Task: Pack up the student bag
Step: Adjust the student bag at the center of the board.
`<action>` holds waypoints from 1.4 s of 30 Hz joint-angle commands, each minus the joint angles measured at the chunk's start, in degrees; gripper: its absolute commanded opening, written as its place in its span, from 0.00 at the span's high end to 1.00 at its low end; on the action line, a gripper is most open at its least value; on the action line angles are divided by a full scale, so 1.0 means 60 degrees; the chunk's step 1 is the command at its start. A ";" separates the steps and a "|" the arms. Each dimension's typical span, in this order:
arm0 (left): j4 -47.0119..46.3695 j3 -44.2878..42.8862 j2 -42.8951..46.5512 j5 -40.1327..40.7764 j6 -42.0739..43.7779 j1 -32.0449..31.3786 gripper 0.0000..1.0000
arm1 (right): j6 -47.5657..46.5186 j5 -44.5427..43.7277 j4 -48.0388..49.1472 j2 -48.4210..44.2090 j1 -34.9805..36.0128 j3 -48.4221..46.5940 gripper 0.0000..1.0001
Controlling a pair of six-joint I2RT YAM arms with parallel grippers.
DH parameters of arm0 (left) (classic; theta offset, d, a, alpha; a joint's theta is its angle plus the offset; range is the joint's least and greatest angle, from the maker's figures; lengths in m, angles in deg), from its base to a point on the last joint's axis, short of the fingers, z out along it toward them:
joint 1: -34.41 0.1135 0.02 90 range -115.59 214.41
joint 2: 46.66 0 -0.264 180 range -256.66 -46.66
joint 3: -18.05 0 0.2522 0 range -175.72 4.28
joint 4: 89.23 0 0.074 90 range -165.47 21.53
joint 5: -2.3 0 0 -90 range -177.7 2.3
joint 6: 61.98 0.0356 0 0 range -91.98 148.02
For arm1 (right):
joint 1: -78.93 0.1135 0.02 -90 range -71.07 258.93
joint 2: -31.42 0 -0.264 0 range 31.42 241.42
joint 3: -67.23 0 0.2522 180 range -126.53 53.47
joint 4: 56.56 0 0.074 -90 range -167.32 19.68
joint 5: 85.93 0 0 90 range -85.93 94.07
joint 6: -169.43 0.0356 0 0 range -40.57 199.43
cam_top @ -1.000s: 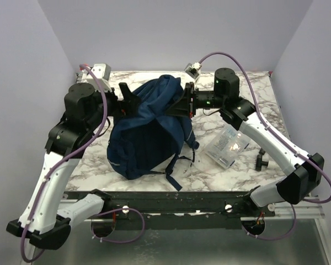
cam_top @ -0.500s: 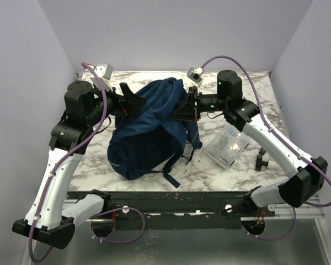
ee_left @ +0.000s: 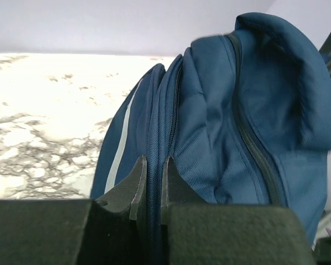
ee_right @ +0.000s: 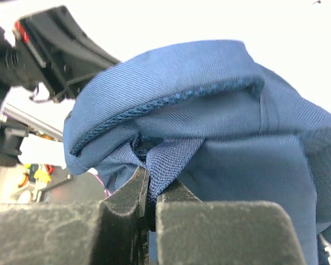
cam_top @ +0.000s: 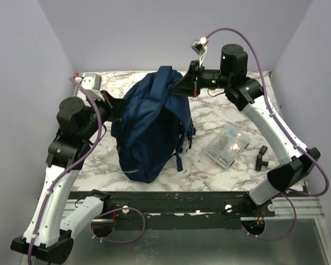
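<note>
Pinches the student bag (cam_top: 151,132) with left gripper (ee_left: 153,168) and right gripper (ee_right: 152,185), both clenched on fabric, apparently to stand it upright.

From above, the student bag (cam_top: 149,130) covers the fingertips of the left gripper (cam_top: 119,104), the contents of the clear pouch (cam_top: 226,144) and the small black object (cam_top: 261,158) beside it are too small to identify, and the right wrist view cuts the bag off at its right edge, with a blurred background.
</note>
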 commanded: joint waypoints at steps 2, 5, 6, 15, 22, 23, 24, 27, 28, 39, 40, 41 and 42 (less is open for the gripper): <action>-0.1746 0.0180 0.1884 0.2064 0.0186 0.0208 1.00 | 0.0303 -0.1665 -0.0436 0.0718 -0.0605 -0.3007 1.00; -0.1830 0.0161 0.2092 0.1742 -0.0241 0.0208 1.00 | 0.0244 -0.1440 -0.0772 0.0990 -0.0602 -0.4041 1.00; -0.1980 0.0320 0.2241 0.1624 -0.0323 0.0208 1.00 | 0.0227 -0.1307 -0.0773 0.0932 -0.0597 -0.3983 1.00; -0.1287 0.3665 0.3843 0.2121 -0.1542 0.0193 1.00 | 0.0385 -0.1903 0.0902 -0.1064 -0.0628 0.2767 1.00; -0.0704 0.2816 0.3741 0.1813 -0.1313 0.0193 1.00 | 0.0650 -0.2039 0.0473 -0.1205 -0.0622 0.2125 0.92; -0.0672 0.2771 0.3689 0.1704 -0.1394 0.0193 1.00 | 0.0649 -0.1957 0.0325 -0.1230 -0.0621 0.1925 0.90; -0.0650 0.2798 0.3677 0.1643 -0.1515 0.0193 1.00 | 0.0659 -0.1922 0.0262 -0.1280 -0.0632 0.1838 0.84; -0.0662 0.3034 0.3773 0.1649 -0.1765 0.0194 1.00 | 0.1101 -0.1491 0.0741 -0.1663 -0.0621 0.2342 0.56; -0.0662 0.3067 0.3805 0.1631 -0.1847 0.0193 1.00 | 0.1316 -0.1198 0.1057 -0.1762 -0.0624 0.2557 0.48; -0.0644 0.2953 0.3730 0.0735 -0.2397 0.0201 0.62 | 0.2960 -0.0089 0.3684 -0.2339 -0.0478 0.3943 0.10; -0.0598 0.2971 0.3768 0.0800 -0.2390 0.0193 0.55 | 0.2935 -0.0114 0.3694 -0.2355 -0.0448 0.4002 0.09; -0.0578 0.2989 0.3820 0.0862 -0.2358 0.0195 0.47 | 0.2925 -0.0143 0.3687 -0.2355 -0.0426 0.4076 0.09; -0.0552 0.2977 0.3862 0.0938 -0.2294 0.0193 0.41 | 0.2870 -0.0194 0.3638 -0.2381 -0.0403 0.4135 0.08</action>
